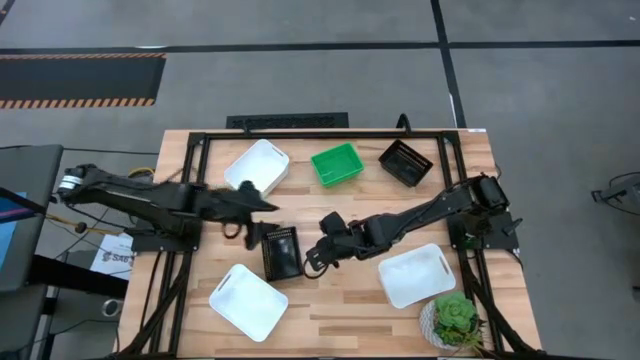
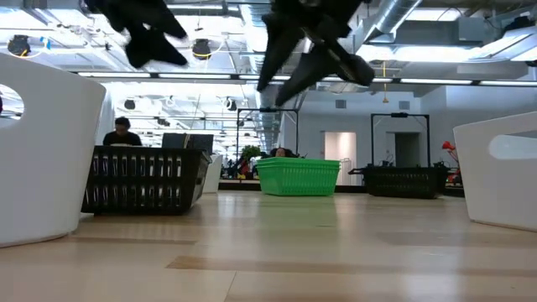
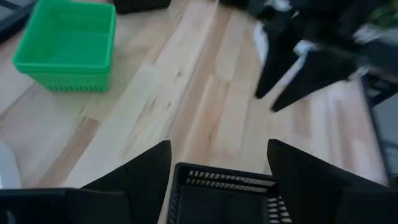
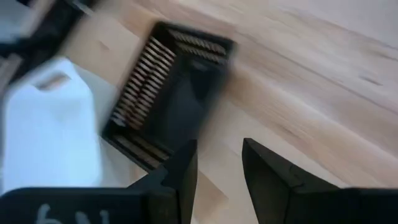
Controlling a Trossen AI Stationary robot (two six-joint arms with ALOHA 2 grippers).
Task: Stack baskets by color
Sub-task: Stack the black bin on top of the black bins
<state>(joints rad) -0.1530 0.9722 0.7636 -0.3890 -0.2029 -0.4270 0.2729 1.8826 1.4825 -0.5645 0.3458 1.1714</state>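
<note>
So both grippers hang empty with fingers spread over the worktop (image 1: 330, 310): left gripper (image 1: 252, 236) right above the middle black basket (image 1: 280, 252), right gripper (image 1: 316, 258) just beside it

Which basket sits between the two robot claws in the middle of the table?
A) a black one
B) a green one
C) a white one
A: in the high view the black basket lies on the wood between the left gripper and the right gripper; the green basket sits farther back.
</note>
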